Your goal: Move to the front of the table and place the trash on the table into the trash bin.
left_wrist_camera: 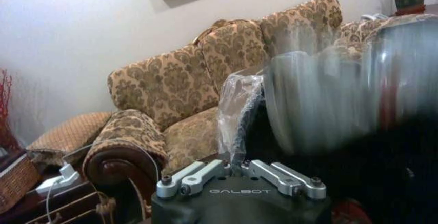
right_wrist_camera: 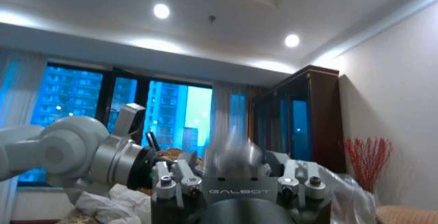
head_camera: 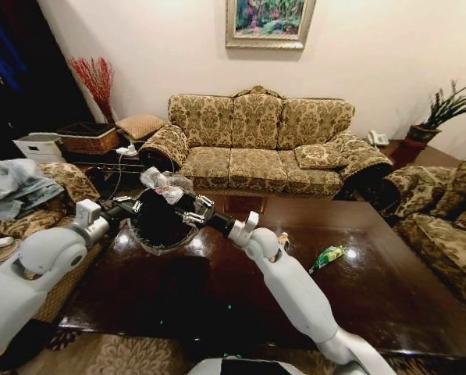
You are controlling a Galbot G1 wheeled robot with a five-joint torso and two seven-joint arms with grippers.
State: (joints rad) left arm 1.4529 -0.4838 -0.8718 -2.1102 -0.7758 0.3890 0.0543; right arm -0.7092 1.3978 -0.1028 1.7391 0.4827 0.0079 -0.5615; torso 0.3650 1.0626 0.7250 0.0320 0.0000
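Above the table (head_camera: 389,289), liner-rimmed black trash bin (head_camera: 161,221)

Glossy wood, crinkled plastic, patterned cloth

The large dark brown wooden table (head_camera: 373,289) shines glossy and smooth; the round black trash bin (head_camera: 161,223) wears a clear crinkled plastic liner (head_camera: 164,186); the gold floral cloth sofa (head_camera: 260,144) at twelve o'clock looks matt.

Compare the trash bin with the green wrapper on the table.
The trash bin is black, round and far bigger; the green wrapper is small and slim. The trash bin tilts between the left gripper and right gripper; the green wrapper lies flat on the table, untouched. Both are over the table.
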